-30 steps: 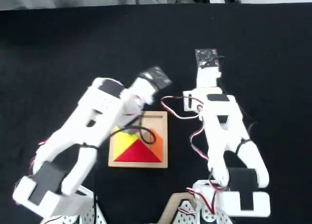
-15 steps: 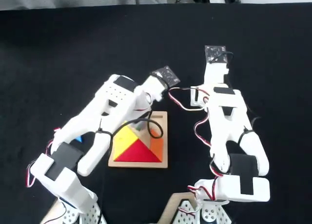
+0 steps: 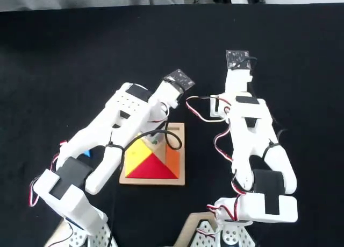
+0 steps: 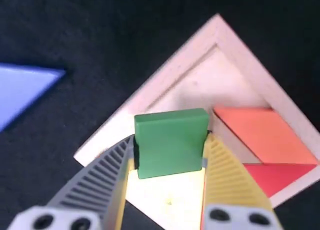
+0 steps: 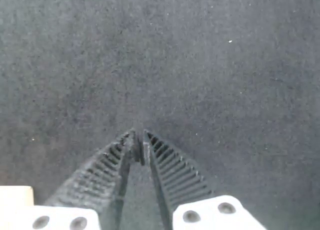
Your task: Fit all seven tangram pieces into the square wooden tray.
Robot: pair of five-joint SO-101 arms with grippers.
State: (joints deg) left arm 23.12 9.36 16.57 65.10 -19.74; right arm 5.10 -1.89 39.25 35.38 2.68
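Left wrist view has the left end effector (image 4: 169,141) gripping the green square (image 4: 171,150) above an empty corner of the tray (image 4: 150,97). The square sits diagonally to the rim, as its place between the yellow and orange pieces needs, so it can be released here. The right end effector (image 5: 136,140) rests pinched closed over the bench (image 5: 200,64).

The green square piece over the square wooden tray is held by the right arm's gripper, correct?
Not quite: the left gripper holds the green square piece over the square wooden tray, as the left wrist view shows.
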